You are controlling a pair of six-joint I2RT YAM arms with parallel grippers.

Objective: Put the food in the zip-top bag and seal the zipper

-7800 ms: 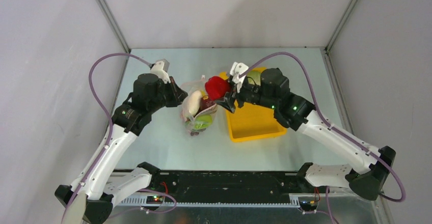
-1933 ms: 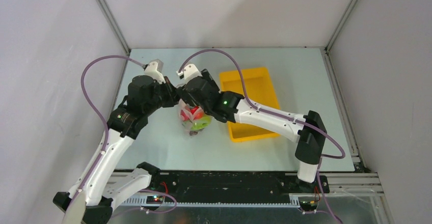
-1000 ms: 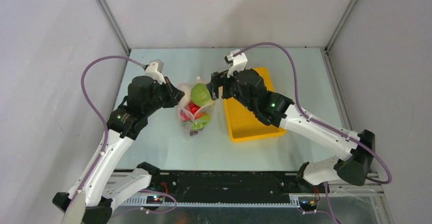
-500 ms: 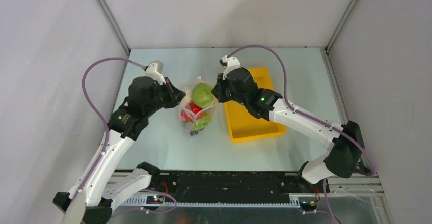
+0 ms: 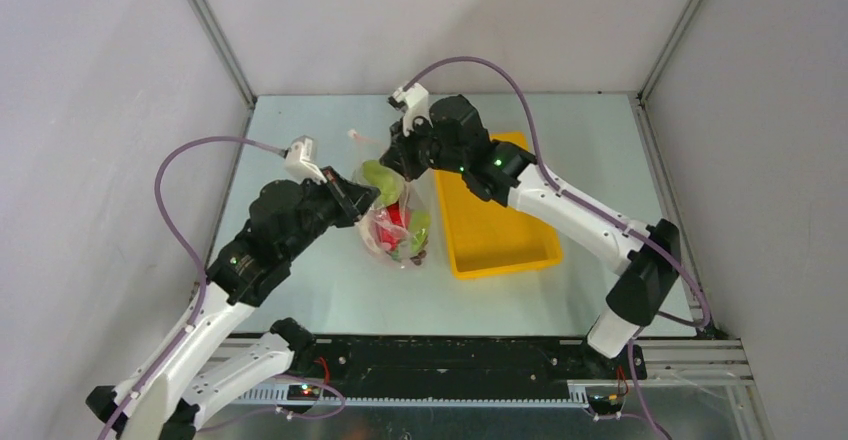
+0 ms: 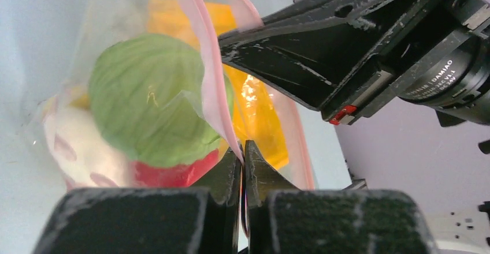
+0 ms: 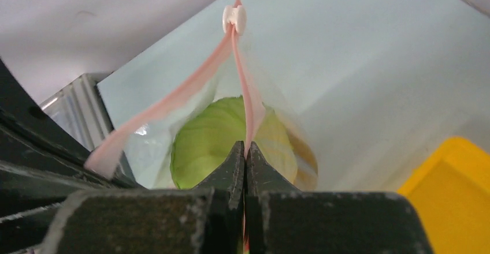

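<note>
Your left gripper (image 6: 242,153) and right gripper (image 7: 245,152) clamp the zipper (image 7: 249,101), jaws closed. The tray (image 5: 497,232) sits just right of the bag (image 5: 385,242). The right wrist view shows the slider (image 7: 234,17) at top centre; the left wrist view doesn't.

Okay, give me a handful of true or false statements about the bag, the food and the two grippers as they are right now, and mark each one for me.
1. The cabbage sits inside the zip-top bag. True.
2. The right gripper hangs open above the yellow tray. False: it is shut on the zipper at the bag's mouth.
3. The left gripper is shut on the zipper. True.
4. The zipper is sealed along its whole length. False: its two pink strips spread apart and meet only at the white slider.
5. A red piece lies under the cabbage in the bag. True.
</note>
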